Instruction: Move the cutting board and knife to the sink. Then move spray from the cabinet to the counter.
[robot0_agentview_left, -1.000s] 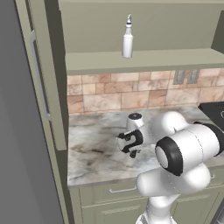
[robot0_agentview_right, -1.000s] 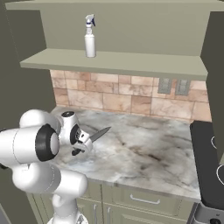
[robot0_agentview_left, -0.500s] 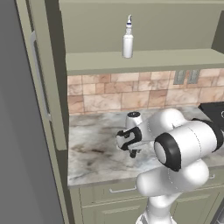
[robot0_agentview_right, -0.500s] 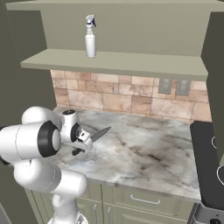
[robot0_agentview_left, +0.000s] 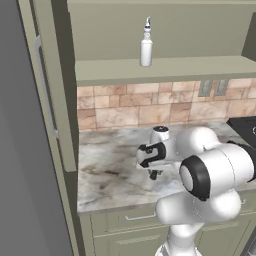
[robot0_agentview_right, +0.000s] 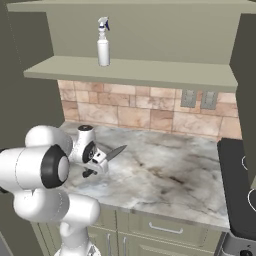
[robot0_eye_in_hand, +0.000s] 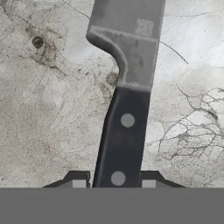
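In the left base view our gripper hangs above the counter, while the spray waits on the cabinet shelf. From the right base view, the knife juts out from the jaws, blade clear of the marble. The hand view shows both fingertips clamped on its black handle. We judge carrying it to the sink comes next.

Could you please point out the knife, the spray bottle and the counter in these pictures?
knife (robot0_eye_in_hand: 124, 131): hand view, on the black handle.
spray bottle (robot0_agentview_right: 103, 51): right base view, on the white body.
counter (robot0_agentview_right: 170, 172): right base view, on bare marble.
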